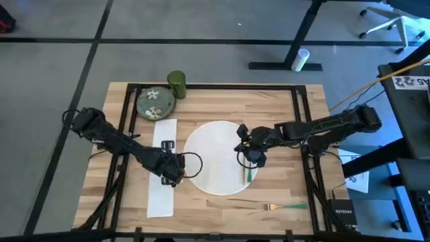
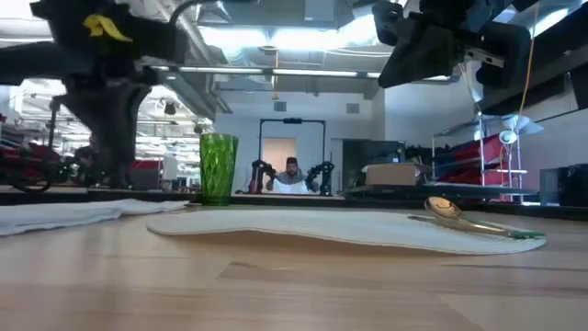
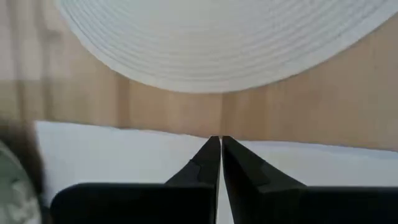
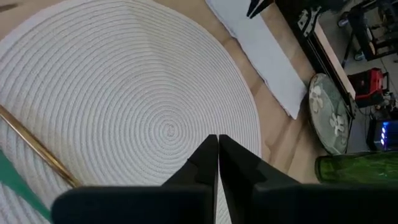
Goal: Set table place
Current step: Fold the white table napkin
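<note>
The light-wood bench [image 1: 282, 121] carries a round woven placemat [image 1: 213, 156] at centre, a white napkin [image 1: 161, 195] beside it, then a floral plate [image 1: 155, 103], green tumbler [image 1: 177, 84], fork [image 1: 282, 207] and gold spoon [image 2: 455, 215]. Left tool [image 3: 219, 152] pinched closed over the napkin; right tool [image 4: 217, 152] closed, empty, above the mat.

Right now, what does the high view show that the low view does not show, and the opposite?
Only the high view shows the floral plate at the table's far left corner and the fork near the front edge. Only the low view shows a person in the room behind. Both show the round woven placemat, the green cup, the white napkin, the spoon on the placemat, and both arms.
</note>
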You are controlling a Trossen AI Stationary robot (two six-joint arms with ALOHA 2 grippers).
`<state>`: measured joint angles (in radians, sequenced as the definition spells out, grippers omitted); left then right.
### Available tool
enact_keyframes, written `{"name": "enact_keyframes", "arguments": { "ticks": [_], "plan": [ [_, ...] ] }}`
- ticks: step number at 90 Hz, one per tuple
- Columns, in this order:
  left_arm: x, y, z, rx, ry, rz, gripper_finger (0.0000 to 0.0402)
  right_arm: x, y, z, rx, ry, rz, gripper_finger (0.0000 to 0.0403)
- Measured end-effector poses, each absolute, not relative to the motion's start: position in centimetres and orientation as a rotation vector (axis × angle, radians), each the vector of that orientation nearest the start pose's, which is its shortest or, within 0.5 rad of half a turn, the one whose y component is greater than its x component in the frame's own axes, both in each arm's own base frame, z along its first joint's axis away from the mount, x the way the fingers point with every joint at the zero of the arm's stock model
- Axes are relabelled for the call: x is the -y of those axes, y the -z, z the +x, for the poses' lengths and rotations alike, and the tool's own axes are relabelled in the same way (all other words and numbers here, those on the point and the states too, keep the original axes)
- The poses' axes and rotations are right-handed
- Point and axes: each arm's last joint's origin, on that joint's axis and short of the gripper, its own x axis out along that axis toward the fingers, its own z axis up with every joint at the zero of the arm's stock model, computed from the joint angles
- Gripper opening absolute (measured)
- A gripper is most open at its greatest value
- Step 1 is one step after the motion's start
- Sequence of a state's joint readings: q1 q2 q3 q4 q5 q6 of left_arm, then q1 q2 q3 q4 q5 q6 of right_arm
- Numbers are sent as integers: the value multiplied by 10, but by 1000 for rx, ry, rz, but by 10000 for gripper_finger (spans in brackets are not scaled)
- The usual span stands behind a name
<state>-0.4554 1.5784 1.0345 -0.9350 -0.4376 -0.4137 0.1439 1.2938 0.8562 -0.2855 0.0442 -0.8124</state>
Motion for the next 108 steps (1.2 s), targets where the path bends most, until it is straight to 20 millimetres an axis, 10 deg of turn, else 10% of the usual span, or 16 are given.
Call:
{"name": "enact_keyframes", "arguments": {
  "ticks": [46, 108],
  "plan": [
    [188, -215, 194, -1371, 209, 529, 0, -37, -244, 265, -650, -379, -824, 0],
    [265, -176, 167, -1413, 416, 222, 0, -37, -243, 264, -655, -381, -818, 0]
  ]
}}
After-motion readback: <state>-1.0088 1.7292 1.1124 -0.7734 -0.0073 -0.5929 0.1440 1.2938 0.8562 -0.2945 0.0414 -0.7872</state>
